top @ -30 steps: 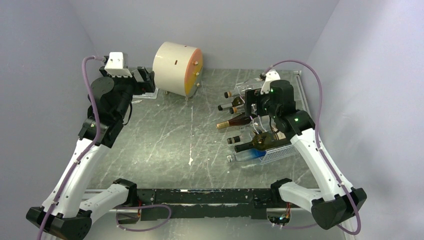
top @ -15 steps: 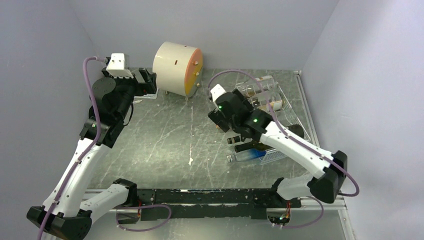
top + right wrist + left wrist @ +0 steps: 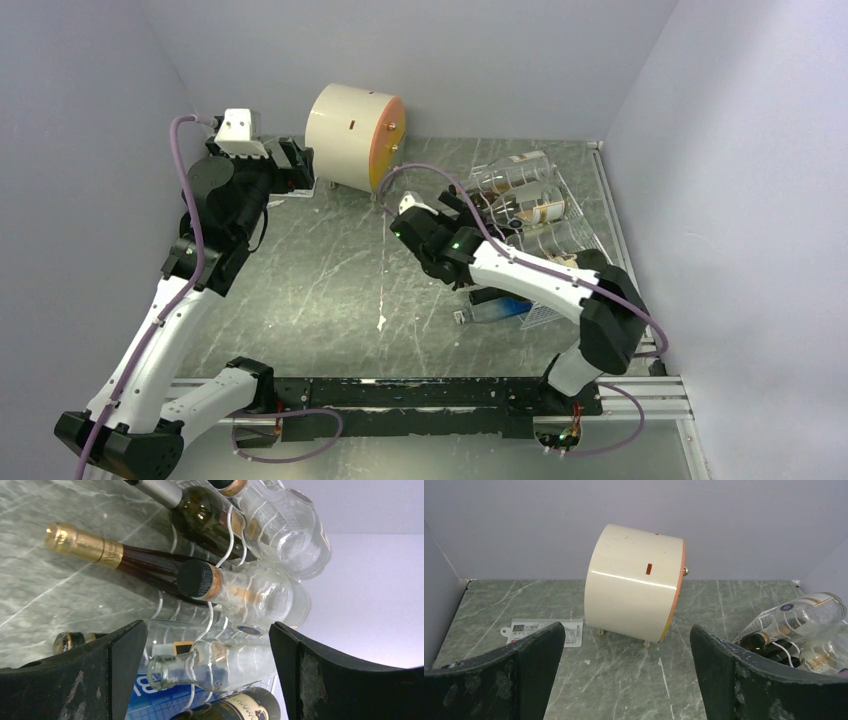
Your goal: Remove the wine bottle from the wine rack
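Right wrist view: right gripper [image 3: 205, 647], jaws wide and empty, faces the wine rack [image 3: 230, 532]. It should centre on the neck of the gold-capped wine bottle [image 3: 135, 562] before closing.

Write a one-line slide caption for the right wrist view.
Open right hand faces the bottle necks in the wine rack, gold-foiled dark bottle at upper left.

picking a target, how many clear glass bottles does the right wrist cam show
4: the top bottle, the black-capped bottle mid-frame, the open-necked bottle below it, and another lying beneath, between those last two. Others may be hidden behind the right tool.
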You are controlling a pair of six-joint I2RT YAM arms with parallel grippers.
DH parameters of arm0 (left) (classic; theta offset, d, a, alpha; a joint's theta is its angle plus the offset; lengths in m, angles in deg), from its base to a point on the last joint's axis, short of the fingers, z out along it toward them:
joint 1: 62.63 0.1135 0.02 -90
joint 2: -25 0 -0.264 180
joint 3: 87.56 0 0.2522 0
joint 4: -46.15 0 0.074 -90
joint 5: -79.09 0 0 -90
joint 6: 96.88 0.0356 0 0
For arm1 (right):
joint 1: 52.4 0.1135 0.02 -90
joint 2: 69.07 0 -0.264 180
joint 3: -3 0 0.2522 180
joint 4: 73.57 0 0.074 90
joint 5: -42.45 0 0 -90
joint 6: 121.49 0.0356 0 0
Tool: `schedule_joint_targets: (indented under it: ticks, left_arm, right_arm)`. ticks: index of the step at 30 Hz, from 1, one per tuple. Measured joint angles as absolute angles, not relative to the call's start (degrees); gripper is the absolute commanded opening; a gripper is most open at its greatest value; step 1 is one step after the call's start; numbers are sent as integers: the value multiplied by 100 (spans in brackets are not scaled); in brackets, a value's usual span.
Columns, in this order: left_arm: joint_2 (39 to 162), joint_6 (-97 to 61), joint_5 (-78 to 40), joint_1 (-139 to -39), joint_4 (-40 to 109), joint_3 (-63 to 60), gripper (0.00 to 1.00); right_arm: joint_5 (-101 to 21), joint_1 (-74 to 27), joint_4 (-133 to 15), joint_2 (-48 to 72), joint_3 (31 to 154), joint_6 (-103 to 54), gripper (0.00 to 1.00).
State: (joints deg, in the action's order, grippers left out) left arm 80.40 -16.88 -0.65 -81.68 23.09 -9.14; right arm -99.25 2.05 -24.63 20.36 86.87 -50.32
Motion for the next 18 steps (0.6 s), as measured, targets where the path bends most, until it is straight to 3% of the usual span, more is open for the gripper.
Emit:
schedule_joint_targets:
  ticks: [8, 18]
  left_arm:
    - [8044, -1706, -62, -8168, 2314, -920, 99]
    - [8044, -1730, -65, -8170, 2346, -992, 99]
  right_arm:
    - [-10905, 168, -3186, 2486, 8313, -5658, 87]
    - [-10719, -157, -5224, 2248, 7223, -7314, 80]
